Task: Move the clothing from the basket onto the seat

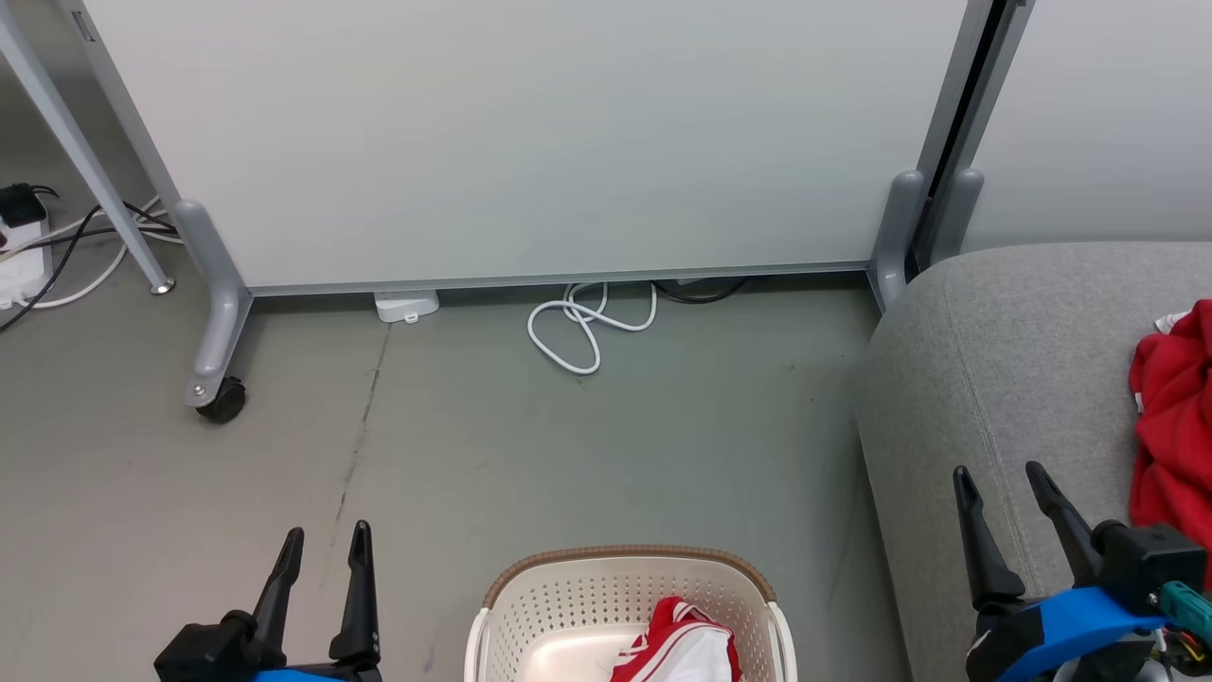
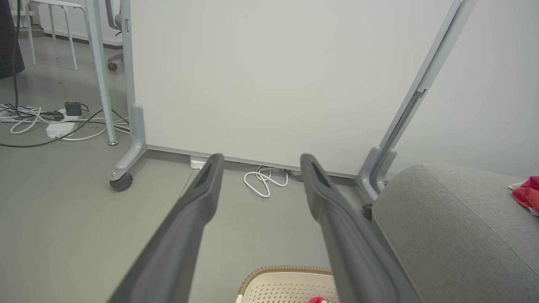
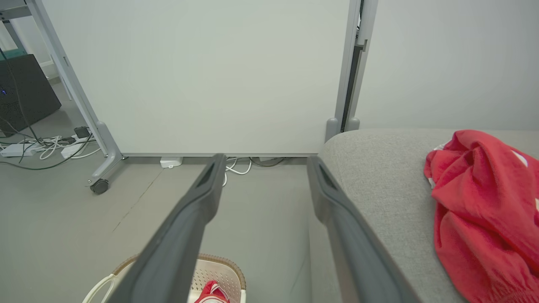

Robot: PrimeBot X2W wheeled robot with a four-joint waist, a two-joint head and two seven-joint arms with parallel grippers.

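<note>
Red shirt [image 1: 1174, 426] already lies on the grey seat [image 1: 994, 379] at the right edge, so approx half done imo. 2nd shirt [image 1: 682, 649] sits in the basket [image 1: 568, 587], bottom centre, needs moving. Left gripper [image 1: 329, 530] & right gripper [image 1: 998, 469], lower corners, both spread wide w/ nothing held.

A white cable [image 1: 587, 327] is lying coiled on the grey floor [image 1: 473, 455], just under a white partition panel [image 1: 521, 142] standing on a black castor [image 1: 222, 400].
</note>
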